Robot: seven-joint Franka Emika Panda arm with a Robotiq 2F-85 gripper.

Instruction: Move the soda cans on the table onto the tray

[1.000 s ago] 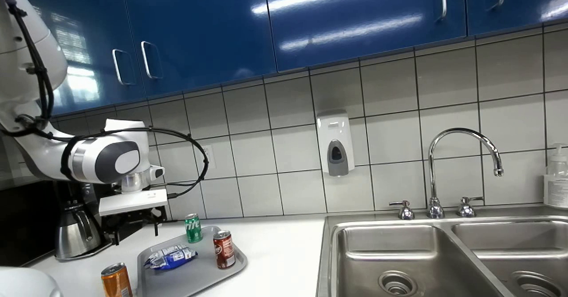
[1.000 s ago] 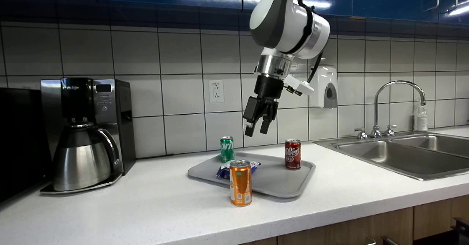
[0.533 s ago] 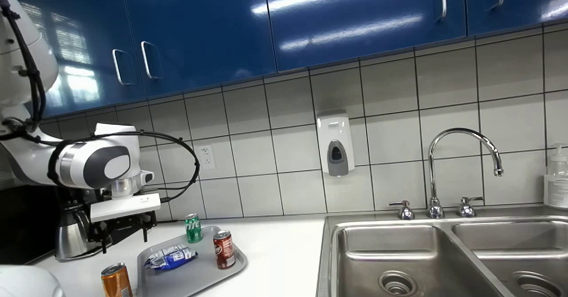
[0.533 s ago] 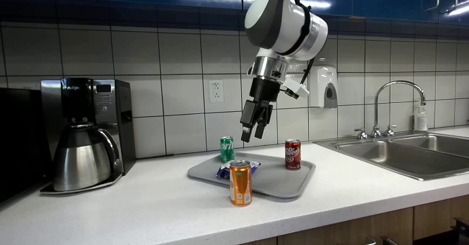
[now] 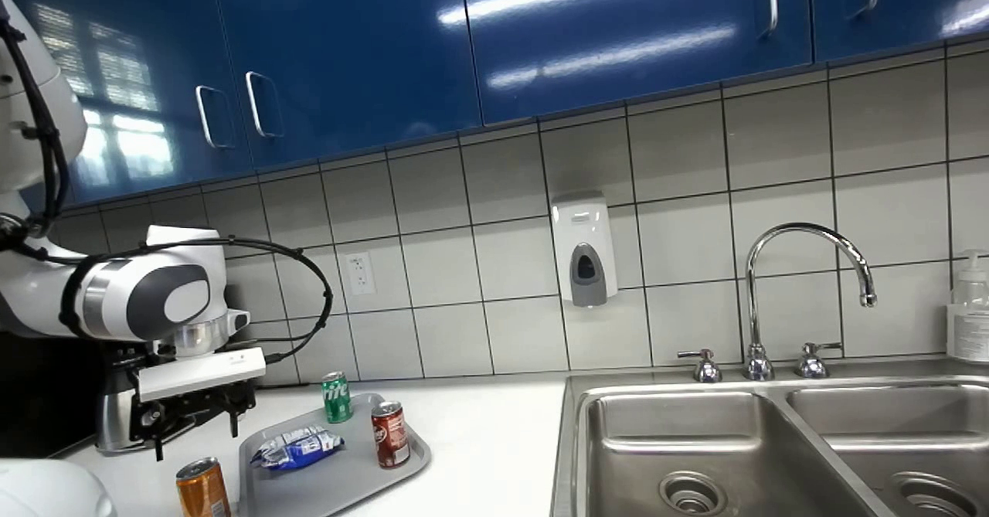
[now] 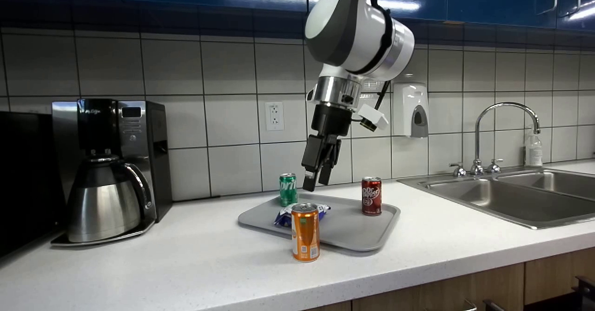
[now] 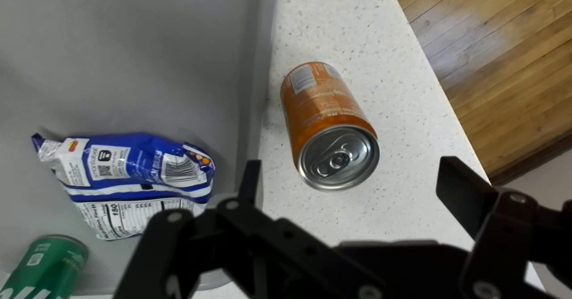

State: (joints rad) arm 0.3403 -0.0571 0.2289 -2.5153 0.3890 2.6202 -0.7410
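Note:
The orange can (image 5: pixel 202 488) stands upright on the white table (image 6: pixel 195 264), just outside the grey tray (image 6: pixel 353 234); it also shows in an exterior view (image 6: pixel 305 233). The green can (image 6: pixel 288 189) and the red can (image 6: pixel 371 196) stand upright on the tray. In the wrist view, the orange can (image 7: pixel 333 124) lies beyond the fingertips, between their lines, beside the tray (image 7: pixel 134 66). The green can (image 7: pixel 47 265) is cut off at the lower left; the red can is out of view. My gripper (image 7: pixel 349 174) is open and empty, above the table in both exterior views (image 5: pixel 196 441) (image 6: pixel 316 184).
A blue snack bag (image 7: pixel 143 165) lies on the tray near the orange can's side. A coffee maker with a steel pot (image 6: pixel 104 199) stands at one end of the counter. A steel sink (image 6: pixel 511 195) is at the other. Blue cabinets (image 5: pixel 348 53) hang above.
The arm and open gripper have moved down, and leftward in both exterior views, closer to the table and the orange can. The cans, bag and tray have not moved.

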